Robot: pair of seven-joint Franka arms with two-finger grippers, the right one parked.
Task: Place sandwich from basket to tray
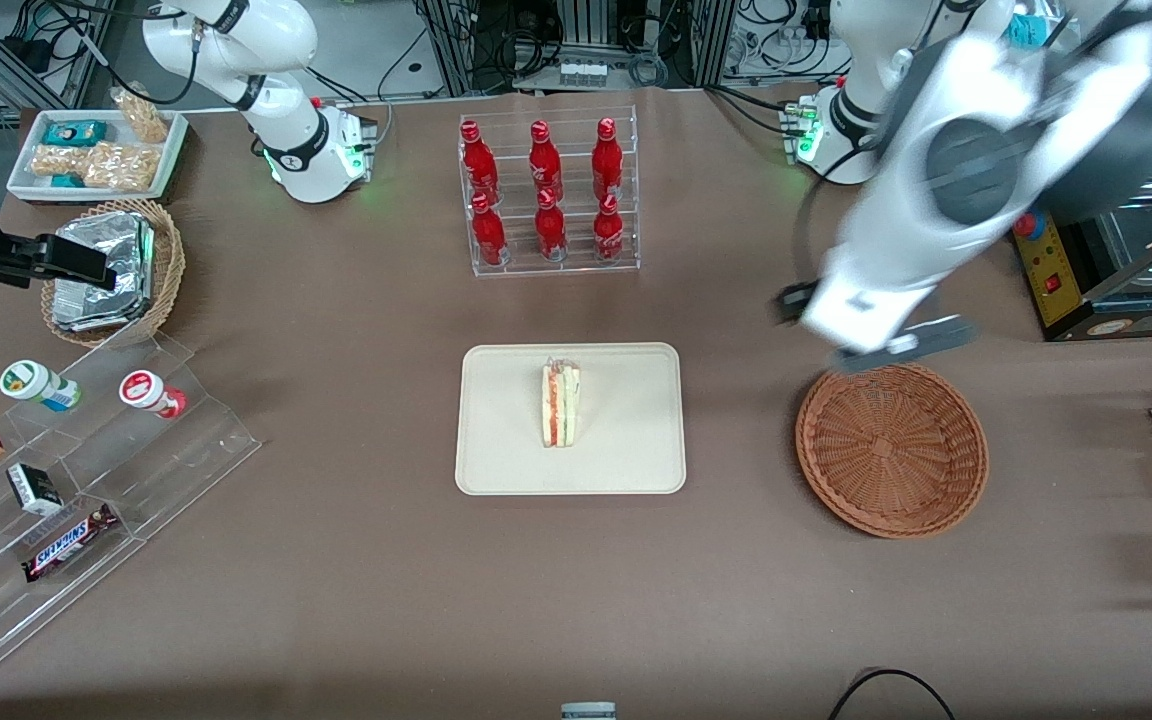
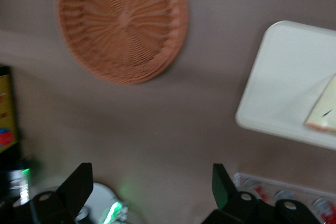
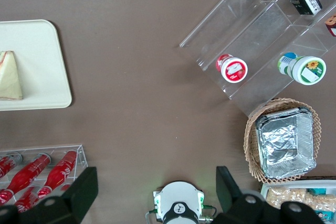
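The sandwich (image 1: 560, 404), a pale bread wedge with red and green filling, lies on the cream tray (image 1: 636, 450) near its middle. The reddish-brown wicker basket (image 1: 891, 450) sits empty beside the tray, toward the working arm's end of the table. My left gripper (image 1: 871, 345) hangs in the air above the basket's rim that is farther from the front camera. It is open and holds nothing. In the left wrist view the gripper (image 2: 151, 174) has its fingers spread wide over bare table, with the basket (image 2: 123, 24), the tray (image 2: 283, 77) and a corner of the sandwich (image 2: 323, 111) in sight.
A clear rack of red bottles (image 1: 548, 195) stands farther from the front camera than the tray. A tan basket of foil packets (image 1: 116, 270), a white snack tray (image 1: 96, 150) and a clear stepped stand (image 1: 86, 470) lie toward the parked arm's end. A yellow box (image 1: 1046, 270) stands near the working arm's base.
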